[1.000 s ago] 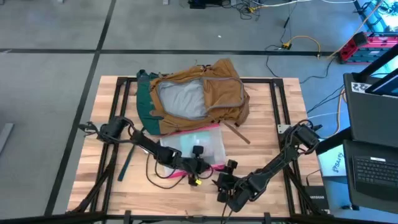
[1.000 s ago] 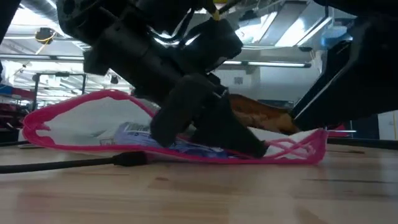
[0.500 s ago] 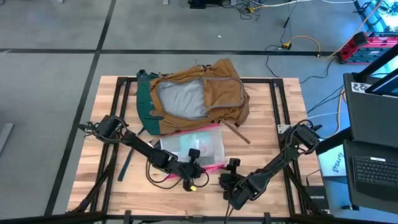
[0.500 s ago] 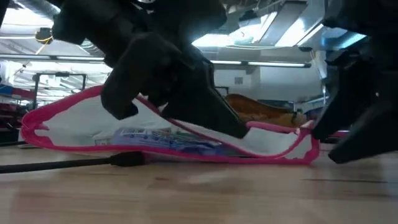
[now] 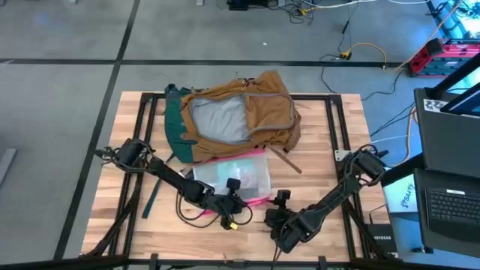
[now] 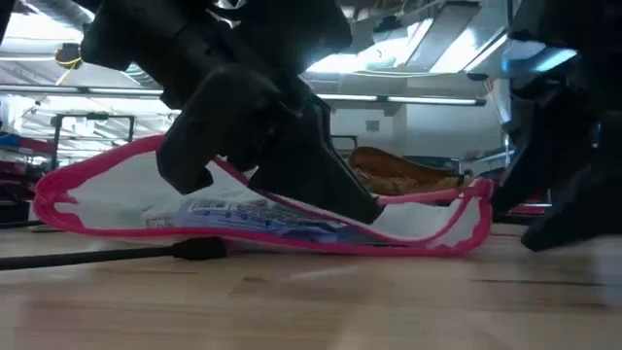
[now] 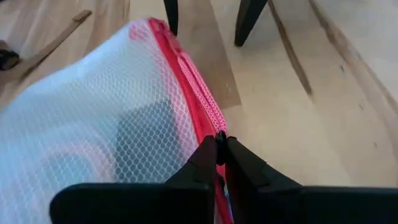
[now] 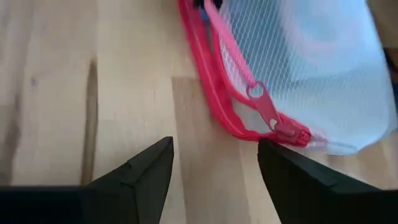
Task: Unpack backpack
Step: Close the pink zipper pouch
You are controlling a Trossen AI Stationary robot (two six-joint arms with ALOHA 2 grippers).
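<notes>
The large soft tan-brown fabric backpack with dark teal-green base (image 5: 240, 116) lies open on the far half of the wooden worktop (image 5: 322, 161), its grey lining showing, well beyond both tools. Just in front of it lies the clear mesh zip pouch with pink edging (image 5: 238, 177), already out of the bag.

The left tool (image 7: 221, 144) is clenched on the pouch's pink zip edge, fingertips pinched together on the seam. The right tool (image 8: 214, 163) is released, its fingers spread wide, with the pink zipper pull tab (image 8: 262, 102) just ahead of it and not yet touched.

The step in hand looks like opening the pouch. To do it well, the left tool should hold the edge firm and slightly taut, lifting little so the mesh does not fold. The right tool should line up square on the pull tab and close on the tab alone, not the seam, then draw along the zip line away from the left tool.
</notes>
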